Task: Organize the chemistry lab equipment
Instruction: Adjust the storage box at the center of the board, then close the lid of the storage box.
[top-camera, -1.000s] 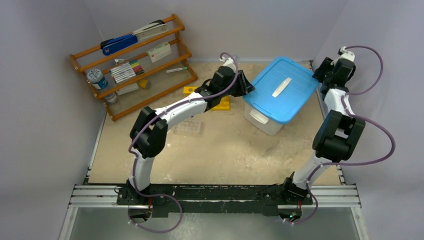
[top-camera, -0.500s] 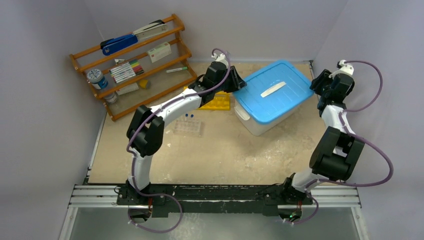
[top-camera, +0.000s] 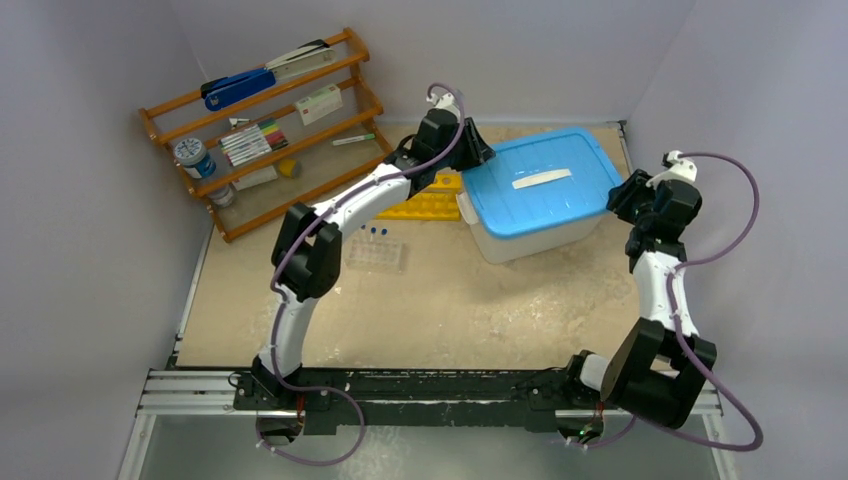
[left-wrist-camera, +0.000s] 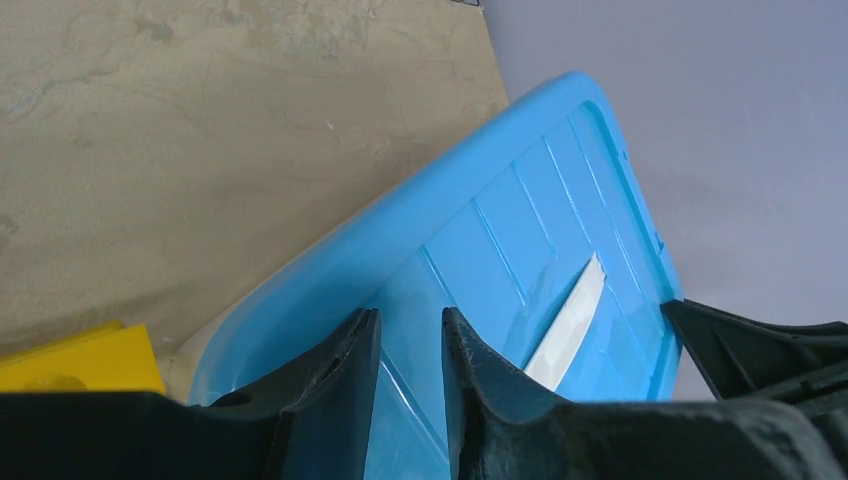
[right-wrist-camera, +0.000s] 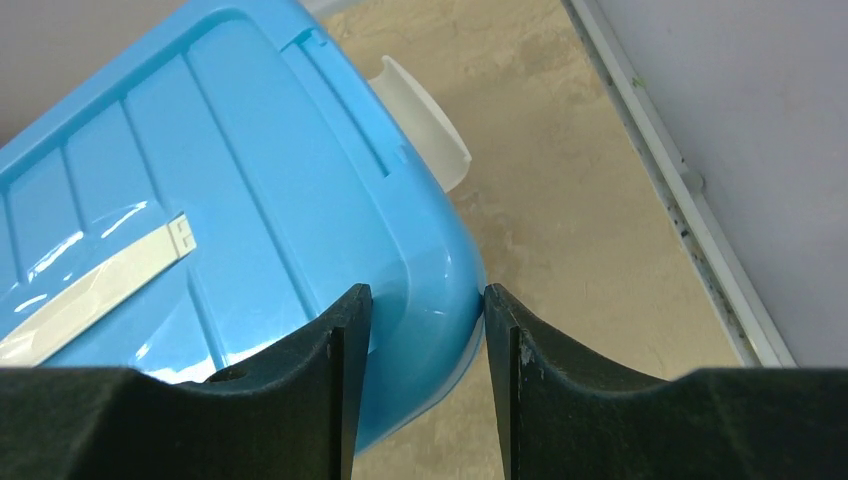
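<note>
Mottled beige tabletop (yellow rack on it) sits between lilac-grey walls.

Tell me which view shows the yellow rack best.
Top external: the yellow rack lies beside the blue-lidded bin, most of its length in sight, one end under the left arm. Left wrist catches only a corner of it at the frame's lower left. Right wrist shows none of it.

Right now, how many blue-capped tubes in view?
3. Three tubes, side by side at the far edge of the clear tube tray. The left arm may hide others.
</note>
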